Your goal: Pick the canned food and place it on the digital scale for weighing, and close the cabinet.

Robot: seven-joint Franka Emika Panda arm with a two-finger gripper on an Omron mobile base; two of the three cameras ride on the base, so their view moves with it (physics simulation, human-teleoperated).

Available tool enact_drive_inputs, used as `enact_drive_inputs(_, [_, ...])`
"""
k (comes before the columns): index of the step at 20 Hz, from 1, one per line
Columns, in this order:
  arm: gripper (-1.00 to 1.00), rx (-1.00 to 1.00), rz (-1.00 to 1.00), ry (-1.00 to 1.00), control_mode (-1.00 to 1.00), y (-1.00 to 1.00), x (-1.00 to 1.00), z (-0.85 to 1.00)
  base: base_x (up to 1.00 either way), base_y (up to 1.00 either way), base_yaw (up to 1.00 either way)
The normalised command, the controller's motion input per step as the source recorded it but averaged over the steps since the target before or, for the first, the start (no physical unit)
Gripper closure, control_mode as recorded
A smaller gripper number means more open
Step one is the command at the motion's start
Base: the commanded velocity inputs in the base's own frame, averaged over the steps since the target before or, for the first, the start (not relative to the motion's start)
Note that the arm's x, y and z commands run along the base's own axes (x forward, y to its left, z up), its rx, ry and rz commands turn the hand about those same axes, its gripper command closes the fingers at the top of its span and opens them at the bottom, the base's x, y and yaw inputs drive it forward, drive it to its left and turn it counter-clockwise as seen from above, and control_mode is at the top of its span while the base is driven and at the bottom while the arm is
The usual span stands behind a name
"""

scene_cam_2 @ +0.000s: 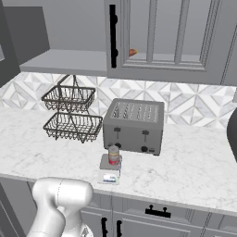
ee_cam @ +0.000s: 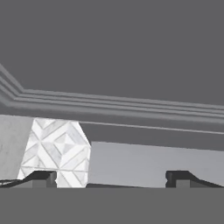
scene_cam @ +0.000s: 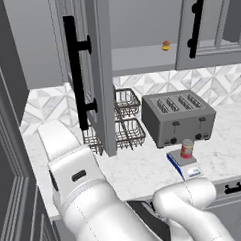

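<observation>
Two small dark fingers, spread wide and holding nothing, face a grey panelled cabinet door. On the marbled white bench, the small red-labelled can stands upright, long axis vertical, on the flat white, blue-edged digital scale, just before the grey four-slot toaster. Above, the grey wall cabinet's left door hangs open.

Cabinet doors cut off at twelve o'clock; tiny orange-yellow item on shelf — too small to identify.

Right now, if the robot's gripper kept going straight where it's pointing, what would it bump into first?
Probably the grey cabinet. The open gripper faces a panelled grey surface, with a patch of patterned wall tile to one side. How far away it is, I cannot tell.
</observation>
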Motion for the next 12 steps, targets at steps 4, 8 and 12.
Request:
enact_drive_inputs(4, [-1.00,0.02,-0.02,-0.01,-1.00,0.00,0.78,0.00,0.00,0.00,0.00])
enact_drive_inputs(8, [-1.00,0.09,-0.10,-0.04,-1.00,-0.14,0.56,0.00,0.00,0.00,0.00])
enact_drive_inputs(12, [-1.00,0.07,-0.24,-0.02,-1.00,-0.03,0.51,0.00,0.00,0.00,0.00])
